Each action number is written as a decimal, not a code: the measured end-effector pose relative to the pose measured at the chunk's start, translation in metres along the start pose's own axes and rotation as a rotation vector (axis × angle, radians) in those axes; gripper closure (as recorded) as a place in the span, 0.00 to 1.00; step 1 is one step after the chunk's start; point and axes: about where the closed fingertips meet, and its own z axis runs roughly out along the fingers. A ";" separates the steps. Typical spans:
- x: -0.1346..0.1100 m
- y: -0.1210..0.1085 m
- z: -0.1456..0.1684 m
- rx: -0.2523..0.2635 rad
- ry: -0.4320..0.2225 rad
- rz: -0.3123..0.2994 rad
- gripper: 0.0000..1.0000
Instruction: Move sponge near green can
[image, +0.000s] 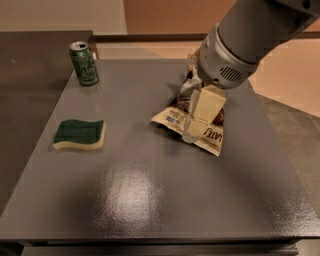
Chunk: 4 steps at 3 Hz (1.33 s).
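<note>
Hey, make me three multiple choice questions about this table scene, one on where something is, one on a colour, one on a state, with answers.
1. The end effector is above: A the sponge; B the snack bag; C the green can.
2. The sponge's top is: A yellow; B dark green; C blue.
3. The green can is: A upright; B on its side; C crushed flat.
Answers: 1 B, it hangs over the bag, apart from sponge and can. 2 B, green scrub layer over pale foam. 3 A, its silver top faces up.
</note>
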 end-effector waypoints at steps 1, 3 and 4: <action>-0.033 -0.001 0.039 -0.052 -0.044 -0.017 0.00; -0.098 0.021 0.093 -0.138 -0.136 -0.053 0.00; -0.124 0.032 0.118 -0.160 -0.154 -0.058 0.00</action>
